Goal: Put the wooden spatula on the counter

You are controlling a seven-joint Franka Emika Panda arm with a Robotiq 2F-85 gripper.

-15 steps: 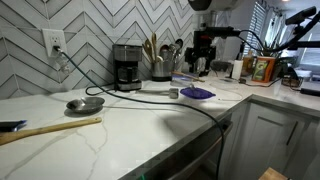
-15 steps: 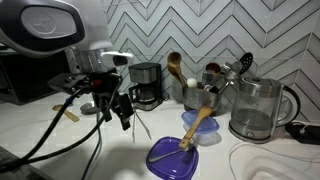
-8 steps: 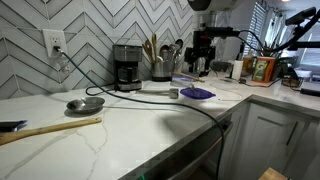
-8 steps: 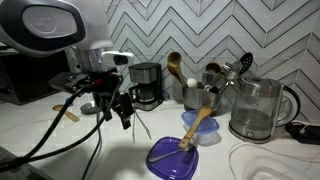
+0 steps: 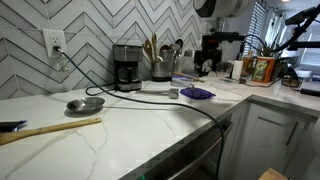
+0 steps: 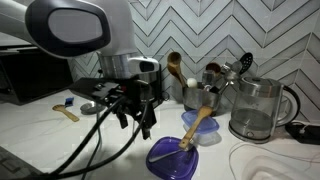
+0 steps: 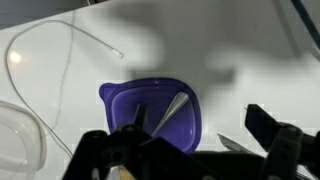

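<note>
**Open gripper hovering beside the purple bowl that is holding the spatula**

The counter (image 5: 130, 140) is spreading out white and faintly grey-veined below a chevron-tiled wall (image 5: 100, 25) in a kitchen. A purple bowl (image 6: 172, 153) is sitting on it. Behind the bowl, a coffee maker (image 5: 126, 67) and a utensil holder (image 5: 160, 65) are standing against the wall. A glass kettle (image 6: 258, 108) is standing near the bowl, and a white cable (image 5: 150, 98) is trailing across the worktop in front of it.

The wooden spatula (image 6: 199, 126) is resting with one end inside the bowl, leaning tilted out over the rim on the kettle side, so it is not lying on the counter. The gripper (image 6: 137, 120) is hanging above the worktop near the bowl, on the side away from the kettle and apart from the spatula.

In the wrist view the bowl is filling the middle of the picture, while the fingers (image 7: 275, 140) are showing spread wide apart with nothing between them.

The arm (image 6: 70, 25) is arching over close to the camera, its wrist pointing down towards the counter at a slight tilt
</note>
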